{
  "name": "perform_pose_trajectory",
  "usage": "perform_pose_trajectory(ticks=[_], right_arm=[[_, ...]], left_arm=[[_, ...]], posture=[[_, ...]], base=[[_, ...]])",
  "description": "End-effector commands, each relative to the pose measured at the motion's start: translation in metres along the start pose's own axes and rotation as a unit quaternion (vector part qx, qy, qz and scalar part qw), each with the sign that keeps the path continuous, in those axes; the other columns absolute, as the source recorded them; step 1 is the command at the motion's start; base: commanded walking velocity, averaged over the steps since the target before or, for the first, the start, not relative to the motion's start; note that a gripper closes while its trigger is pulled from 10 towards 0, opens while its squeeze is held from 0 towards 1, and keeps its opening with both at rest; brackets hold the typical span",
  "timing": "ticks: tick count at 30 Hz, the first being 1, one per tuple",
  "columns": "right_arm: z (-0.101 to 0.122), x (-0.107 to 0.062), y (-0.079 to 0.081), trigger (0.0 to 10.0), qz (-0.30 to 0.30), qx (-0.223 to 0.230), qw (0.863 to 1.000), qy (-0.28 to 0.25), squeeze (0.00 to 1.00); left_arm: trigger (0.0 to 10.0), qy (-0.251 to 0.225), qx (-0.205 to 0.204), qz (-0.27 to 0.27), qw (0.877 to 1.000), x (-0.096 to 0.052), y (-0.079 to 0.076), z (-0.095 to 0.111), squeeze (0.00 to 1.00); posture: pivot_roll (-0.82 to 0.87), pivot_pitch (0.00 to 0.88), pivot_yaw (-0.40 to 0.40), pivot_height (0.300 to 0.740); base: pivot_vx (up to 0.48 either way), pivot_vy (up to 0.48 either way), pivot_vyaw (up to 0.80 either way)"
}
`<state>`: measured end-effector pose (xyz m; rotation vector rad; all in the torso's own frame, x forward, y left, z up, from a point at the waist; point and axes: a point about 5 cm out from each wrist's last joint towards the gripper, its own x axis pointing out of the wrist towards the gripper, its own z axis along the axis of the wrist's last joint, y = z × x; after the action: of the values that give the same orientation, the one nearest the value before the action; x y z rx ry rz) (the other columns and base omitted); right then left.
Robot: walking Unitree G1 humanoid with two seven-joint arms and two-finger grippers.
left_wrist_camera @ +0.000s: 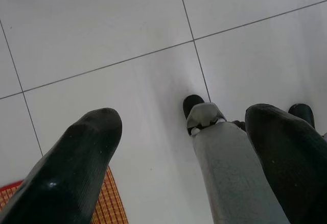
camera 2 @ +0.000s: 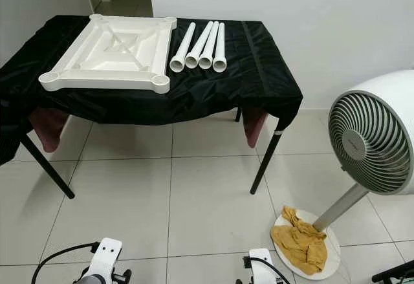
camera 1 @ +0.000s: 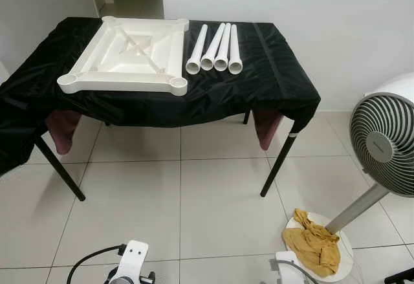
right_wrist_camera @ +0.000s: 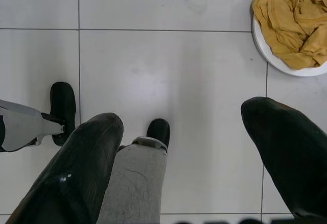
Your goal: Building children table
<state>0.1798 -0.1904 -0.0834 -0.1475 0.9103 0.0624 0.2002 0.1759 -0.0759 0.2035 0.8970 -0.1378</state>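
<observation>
Both claws, left claw (left_wrist_camera: 179,152) and right claw (right_wrist_camera: 181,147), hung with fingers apart over the floor tiles; we had grasped nothing. Well ahead, the inverted tabletop (camera 1: 126,54) lay on the desk (camera 1: 272,83) (sockets up, presumably for fitting) beside four legs (camera 1: 213,50).

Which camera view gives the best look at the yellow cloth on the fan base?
The right wrist view: the yellow cloth is large and its folds are sharp, though the frame edge cuts it off. Both eye views show the whole cloth, small, crumpled on the fan base. The left wrist view looks at floor tiles.
</observation>
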Motion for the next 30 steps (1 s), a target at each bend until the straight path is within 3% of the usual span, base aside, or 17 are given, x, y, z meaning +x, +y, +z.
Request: perform_pose_trajectory(ticks=[1,6,30], right_arm=[[0.0000,0.0003,0.0000,10.0,-0.003,0.004,1.000,0.004,0.00],[0.0027,0.0010,0.0013,10.0,-0.002,0.005,1.000,0.000,0.00],[0.0001,-0.0005,-0.0068,10.0,-0.015,0.013,1.000,-0.001,0.00]], left_arm=[[10.0,-0.003,0.008,0.021,1.000,-0.0001,0.0046,0.0011,0.00],[10.0,-0.006,0.019,0.013,1.000,0.0006,0.0019,0.0039,0.00],[10.0,-0.016,-0.009,0.013,1.000,0.0004,0.0045,0.0059,0.00]], posture=[[0.03,0.000,0.010,0.740],[0.03,0.000,0.015,0.740],[0.03,0.025,0.023,0.740]], base=[[0.000,0.000,0.00],[0.000,0.000,0.00],[0.000,0.000,0.00]])
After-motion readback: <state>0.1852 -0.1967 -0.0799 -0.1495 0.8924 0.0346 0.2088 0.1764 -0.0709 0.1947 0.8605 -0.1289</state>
